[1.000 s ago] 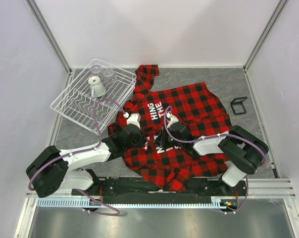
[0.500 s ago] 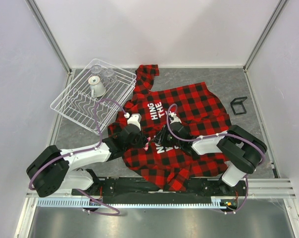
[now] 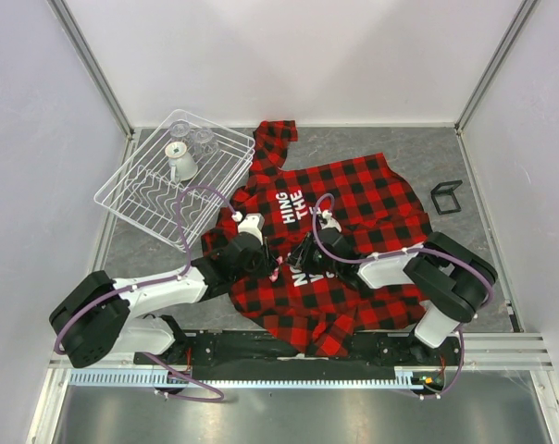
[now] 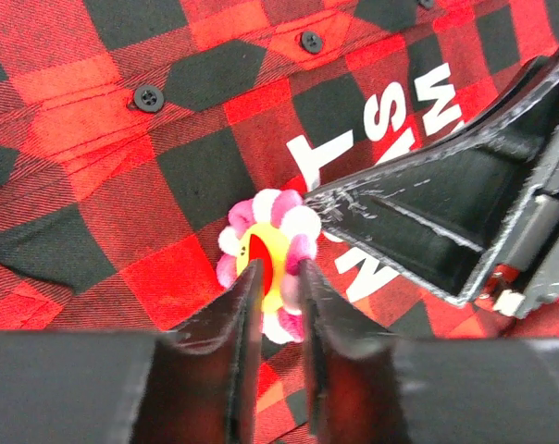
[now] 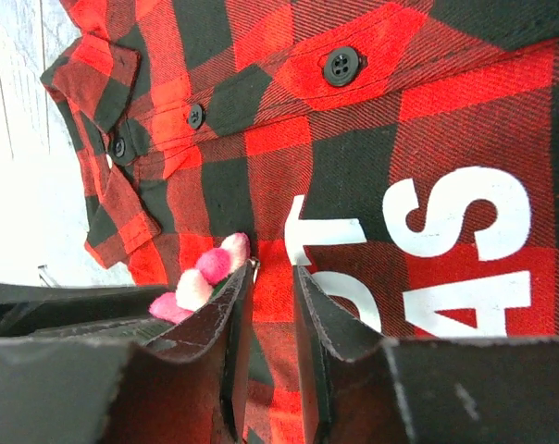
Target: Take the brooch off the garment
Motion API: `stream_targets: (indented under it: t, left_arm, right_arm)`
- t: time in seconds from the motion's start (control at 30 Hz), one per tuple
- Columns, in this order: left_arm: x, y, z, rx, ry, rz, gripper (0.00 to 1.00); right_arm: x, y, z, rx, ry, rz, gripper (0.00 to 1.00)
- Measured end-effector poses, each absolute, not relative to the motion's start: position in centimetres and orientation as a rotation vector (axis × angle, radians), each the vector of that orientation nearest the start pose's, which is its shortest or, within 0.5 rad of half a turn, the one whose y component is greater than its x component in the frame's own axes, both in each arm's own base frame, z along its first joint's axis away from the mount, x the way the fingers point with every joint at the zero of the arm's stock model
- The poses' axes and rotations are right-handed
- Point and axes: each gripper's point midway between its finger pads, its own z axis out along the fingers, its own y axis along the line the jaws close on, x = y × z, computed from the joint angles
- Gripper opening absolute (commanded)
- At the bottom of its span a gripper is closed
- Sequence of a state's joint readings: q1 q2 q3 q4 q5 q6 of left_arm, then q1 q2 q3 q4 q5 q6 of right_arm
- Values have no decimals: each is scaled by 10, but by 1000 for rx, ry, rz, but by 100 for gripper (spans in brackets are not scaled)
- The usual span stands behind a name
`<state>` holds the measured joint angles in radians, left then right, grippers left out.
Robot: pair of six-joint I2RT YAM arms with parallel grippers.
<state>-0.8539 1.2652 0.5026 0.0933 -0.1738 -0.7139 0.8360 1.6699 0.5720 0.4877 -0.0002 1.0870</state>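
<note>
The red-and-black plaid garment (image 3: 363,190) lies spread flat on the grey table, white lettering up. The pink-petalled brooch (image 4: 278,215) with a yellow centre is pinned beside the letters, and shows as a pink speck from the top (image 3: 276,272). My left gripper (image 4: 278,268) is slightly open at the brooch, its fingertips either side of the yellow centre. My right gripper (image 5: 272,273) presses down on the cloth (image 5: 354,139) right beside the brooch (image 5: 210,266), with nothing between its parted fingers. The right gripper's fingers (image 4: 428,217) touch the brooch's petals in the left wrist view.
A white wire dish rack (image 3: 122,196) holding a white cup (image 3: 180,163) and clear glasses (image 3: 192,137) sits at the back left, touching the shirt's sleeve. A small black frame (image 3: 445,197) lies at the right.
The right gripper has turned a little in place. The left gripper has stayed at the brooch.
</note>
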Motion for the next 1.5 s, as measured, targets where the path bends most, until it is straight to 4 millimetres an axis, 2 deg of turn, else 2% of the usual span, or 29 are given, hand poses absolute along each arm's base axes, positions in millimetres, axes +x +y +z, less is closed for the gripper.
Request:
stream_targets:
  t: [0.1,0.2,0.3,0.5,0.6,0.73,0.93,1.03,1.23,1.27,1.43,1.47,1.5]
  left_arm:
    - [221,-248,54,77,2335,-621,54]
    - [218,-244,51,105,2364,-585,61]
    - [221,-246,51,147,2391,-544,66]
    - [228,-260,50,260,2436,-438,72]
    - [226,-268,48,342,2444,-345,73]
    - [225,-277,42,436,2449,-214,74]
    - [230,-277,31,499,2459,-55,71]
    - [234,-275,22,509,2472,12,69]
    - [242,-279,23,507,2466,61,63]
    - [242,-279,23,508,2465,70,57]
    - [243,-276,23,510,2464,104,43]
    - [243,-275,23,510,2466,109,36]
    - [242,-275,22,509,2467,112,33]
  right_arm:
    - [244,322,32,274,2366,1009,32]
    - [246,317,47,250,2331,993,33]
    - [248,306,71,233,2271,964,33]
    - [250,284,99,218,2194,894,34]
    - [247,273,101,213,2181,860,34]
    - [241,258,84,216,2215,806,35]
    - [234,235,63,237,2260,733,35]
    - [233,232,61,232,2263,725,35]
    - [232,231,58,222,2268,718,36]
    - [232,231,58,221,2270,717,36]
    - [231,233,48,204,2297,708,36]
    - [230,233,44,197,2310,705,36]
    - [229,235,40,188,2322,704,36]
